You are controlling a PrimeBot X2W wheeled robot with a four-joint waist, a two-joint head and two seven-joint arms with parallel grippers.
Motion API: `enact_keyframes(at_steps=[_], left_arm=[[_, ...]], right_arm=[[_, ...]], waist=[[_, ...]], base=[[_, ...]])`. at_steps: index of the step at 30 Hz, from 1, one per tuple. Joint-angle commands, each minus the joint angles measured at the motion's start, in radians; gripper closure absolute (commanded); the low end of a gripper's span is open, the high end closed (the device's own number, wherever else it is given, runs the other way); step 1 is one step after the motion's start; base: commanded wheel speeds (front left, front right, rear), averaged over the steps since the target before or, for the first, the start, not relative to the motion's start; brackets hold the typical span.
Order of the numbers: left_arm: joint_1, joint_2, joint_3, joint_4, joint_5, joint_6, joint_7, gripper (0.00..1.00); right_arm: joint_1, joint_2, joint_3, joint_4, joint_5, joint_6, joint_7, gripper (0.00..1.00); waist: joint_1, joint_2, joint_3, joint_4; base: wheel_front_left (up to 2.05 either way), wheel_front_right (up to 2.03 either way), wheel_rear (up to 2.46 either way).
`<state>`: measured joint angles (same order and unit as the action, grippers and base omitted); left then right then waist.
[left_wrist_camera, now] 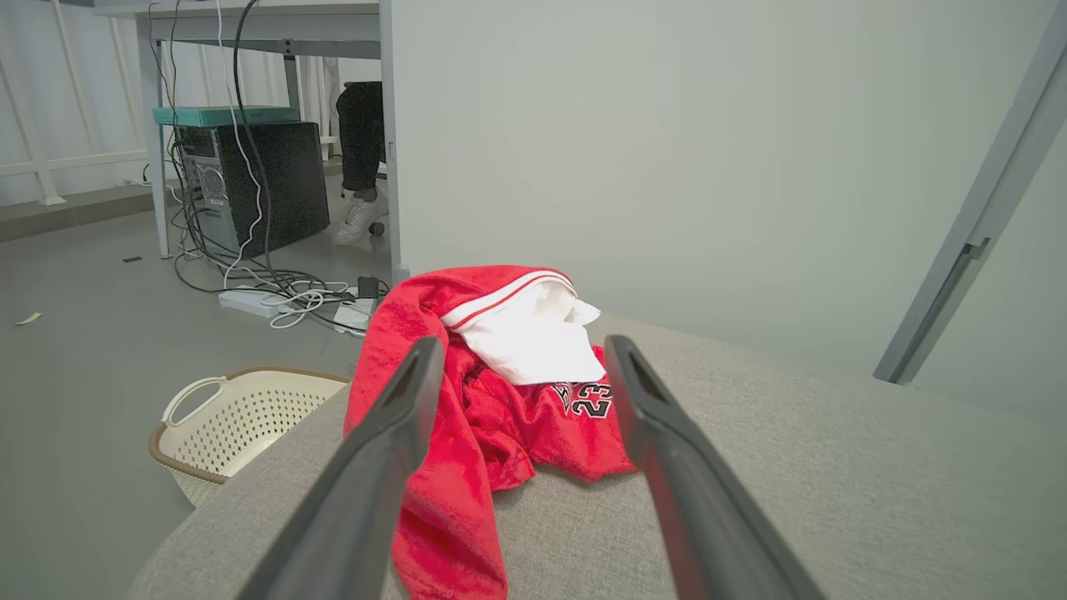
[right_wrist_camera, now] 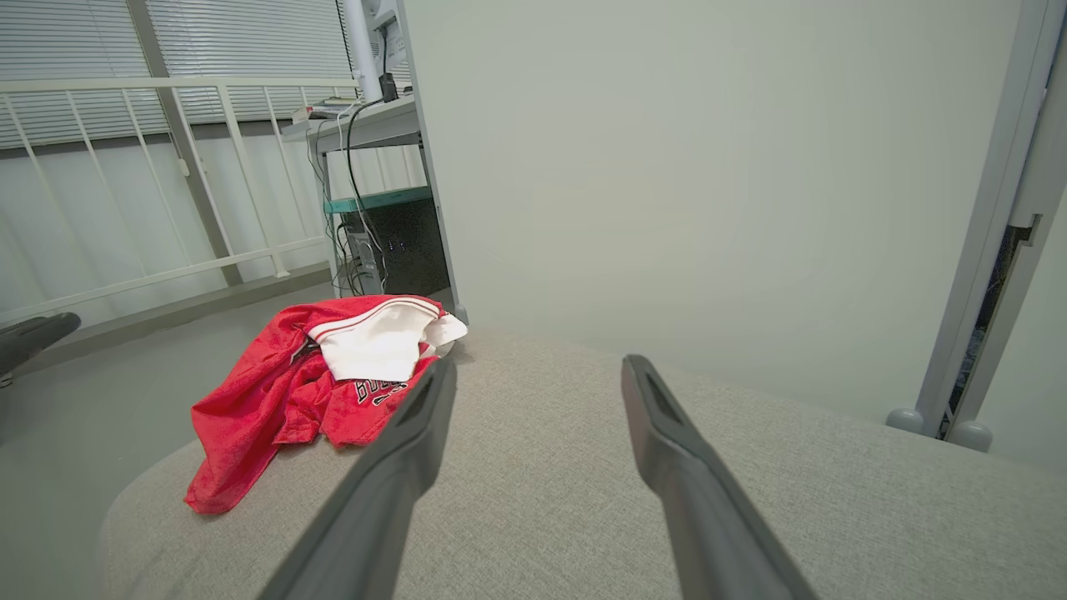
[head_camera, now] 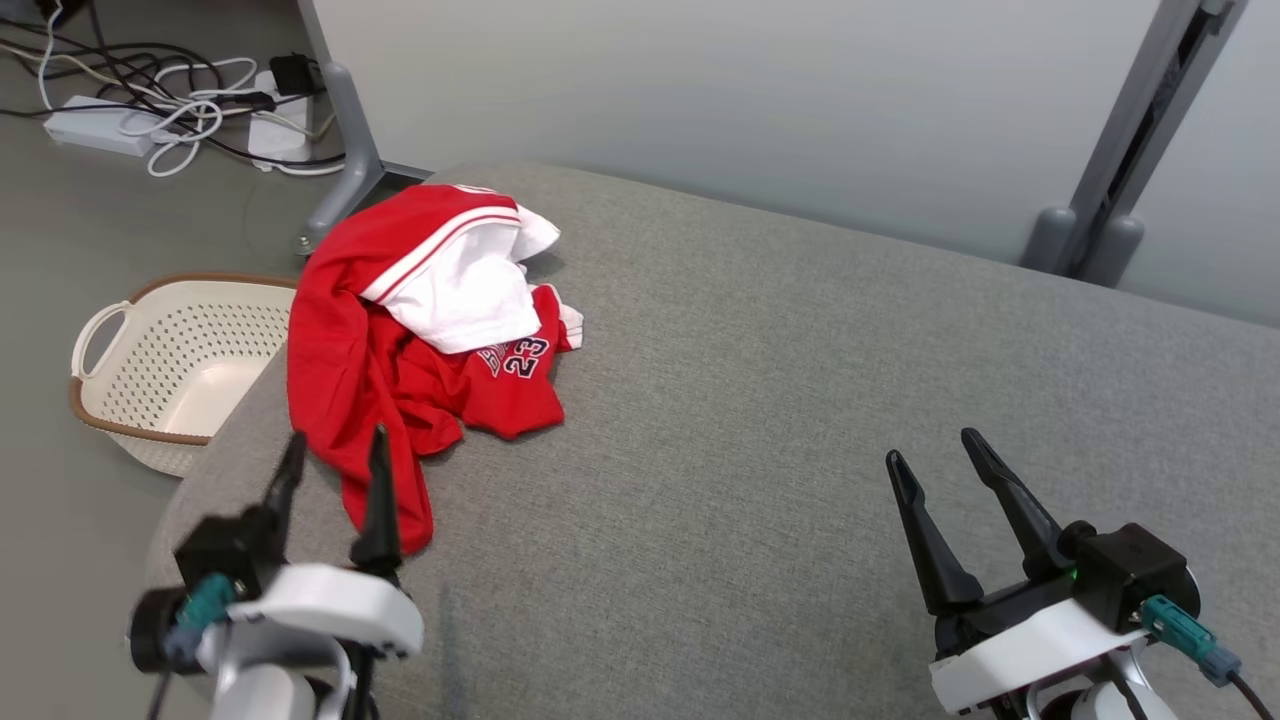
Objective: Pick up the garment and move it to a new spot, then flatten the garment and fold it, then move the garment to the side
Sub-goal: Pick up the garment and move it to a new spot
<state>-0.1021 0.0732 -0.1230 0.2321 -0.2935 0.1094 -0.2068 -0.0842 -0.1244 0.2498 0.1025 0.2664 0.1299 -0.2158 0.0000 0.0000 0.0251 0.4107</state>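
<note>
Cream plastic basket (head_camera: pixel 165 335): perforated, sitting on the floor just beside the table's left end.
Left gripper (head_camera: pixel 338 437): dark fingers spread apart, nothing between them, tips over the near hem of the crumpled red-and-white jersey garment (head_camera: pixel 340 370); they don't touch it.
Garment: heaped at the left end of the grey fabric-covered table (head_camera: pixel 750 420). It looks light, limp and easy to pinch, so I'd take a bunched red fold.
Right gripper (head_camera: pixel 932 447): fingers apart, empty, over bare table well away.
</note>
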Motion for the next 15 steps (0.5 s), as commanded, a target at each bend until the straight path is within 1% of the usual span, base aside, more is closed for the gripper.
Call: enact_keyframes(at_steps=[1, 2, 5, 8, 10, 12, 15], left_arm=[[-0.046, 0.024, 0.016, -0.004, -0.006, 0.01, 0.042, 0.0], [-0.066, 0.034, 0.021, -0.001, -0.006, 0.013, 0.07, 0.0], [-0.131, 0.073, 0.035, 0.02, -0.026, 0.002, 0.176, 0.0], [-0.201, 0.114, 0.06, 0.055, -0.049, 0.01, 0.287, 0.0], [-0.249, 0.142, 0.078, 0.09, -0.068, 0.007, 0.353, 0.0], [-0.296, 0.164, 0.09, 0.121, -0.081, 0.0, 0.397, 0.0], [-0.372, 0.196, 0.104, 0.175, -0.107, -0.024, 0.44, 0.0]], right_arm=[[-0.013, -0.011, 0.001, -0.003, 0.008, 0.001, 0.002, 0.0], [-0.015, -0.012, 0.001, -0.005, 0.011, 0.001, 0.002, 0.0], [-0.027, -0.018, 0.003, -0.01, 0.013, 0.001, 0.005, 0.0], [-0.035, -0.025, 0.003, -0.013, 0.015, 0.001, 0.009, 0.0], [-0.045, -0.028, 0.006, -0.015, 0.015, 0.001, 0.013, 0.0], [-0.055, -0.033, 0.006, -0.018, 0.013, 0.001, 0.015, 0.0], [-0.072, -0.037, 0.004, -0.025, 0.012, 0.001, 0.019, 0.0]], waist=[[0.0, 0.0, 0.016, -0.015], [0.0, 0.0, 0.024, -0.022], [0.0, 0.0, 0.051, -0.042], [0.0, 0.0, 0.077, -0.065], [0.0, 0.0, 0.095, -0.081], [0.0, 0.0, 0.111, -0.096], [0.0, 0.0, 0.142, -0.122]], base=[[0.0, 0.0, 0.0], [0.0, 0.0, 0.0], [0.0, 0.0, 0.0], [0.0, 0.0, 0.0], [0.0, 0.0, 0.0], [0.0, 0.0, 0.0], [0.0, 0.0, 0.0]])
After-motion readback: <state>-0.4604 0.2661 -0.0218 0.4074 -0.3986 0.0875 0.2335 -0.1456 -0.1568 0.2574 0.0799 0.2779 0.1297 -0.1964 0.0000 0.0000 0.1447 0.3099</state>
